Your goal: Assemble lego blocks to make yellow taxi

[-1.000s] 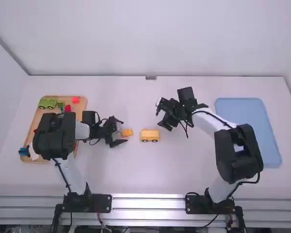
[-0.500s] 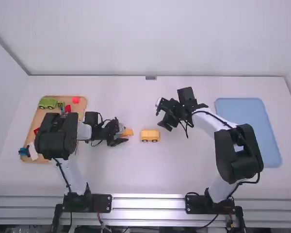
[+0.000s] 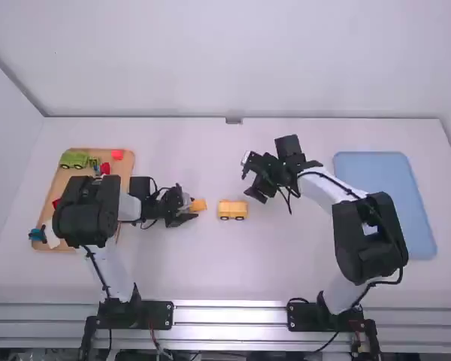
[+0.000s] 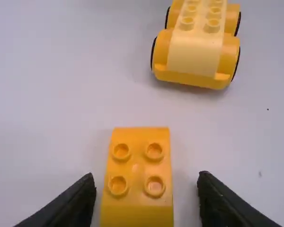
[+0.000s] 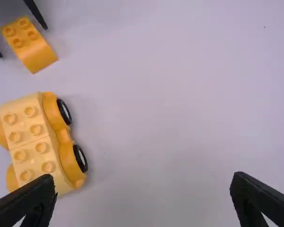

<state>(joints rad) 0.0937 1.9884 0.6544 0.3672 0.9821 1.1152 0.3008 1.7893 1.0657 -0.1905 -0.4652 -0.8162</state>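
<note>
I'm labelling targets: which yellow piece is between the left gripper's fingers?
The small wheelless block, four studs on top: it sits between the open fingers of the left gripper. The wheeled piece stands clear of them.

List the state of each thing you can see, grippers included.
Left gripper: open, its fingers on either side of the loose block.
Right gripper: open, holding nothing.
Loose block: studs up, not joined to the car.
Yellow car: on its wheels, two studded blocks side by side on top.
Green vehicle: upright in the wooden tray.
Wooden tray: holding assorted pieces.
Blue tray: flat on the table.
</note>
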